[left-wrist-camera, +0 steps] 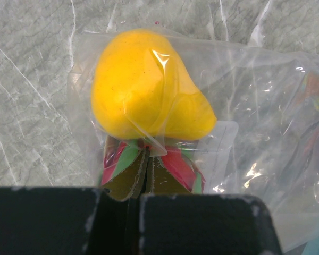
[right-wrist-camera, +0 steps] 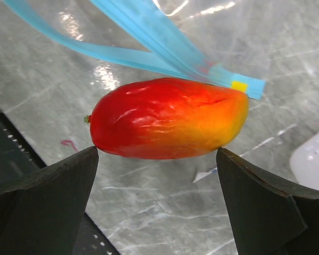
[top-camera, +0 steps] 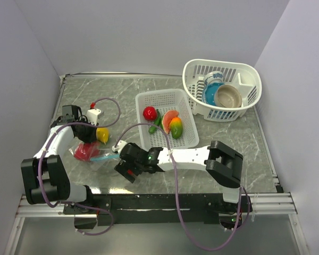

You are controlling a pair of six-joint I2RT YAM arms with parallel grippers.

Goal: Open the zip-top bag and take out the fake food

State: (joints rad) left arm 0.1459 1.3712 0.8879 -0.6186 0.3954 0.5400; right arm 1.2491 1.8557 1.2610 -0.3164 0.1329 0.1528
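The clear zip-top bag (left-wrist-camera: 260, 111) lies on the grey table at the left, and its teal zip strip (right-wrist-camera: 149, 40) is parted into two bands. A yellow piece of fake food (left-wrist-camera: 149, 90) sits inside the bag, with a red and green piece (left-wrist-camera: 183, 167) below it. My left gripper (left-wrist-camera: 146, 151) is shut on a fold of the bag's plastic just under the yellow piece. A red-to-orange mango (right-wrist-camera: 167, 119) lies in front of the zip strip. My right gripper (right-wrist-camera: 157, 159) stands open, one fingertip at each end of the mango and neither touching it.
A white slotted basket (top-camera: 159, 94) behind the right arm holds a red piece, a green one, a pink slice and a mango. An oval white basket (top-camera: 244, 71) at the back right holds a blue bowl and a tan bowl. Walls close in the left, back and right.
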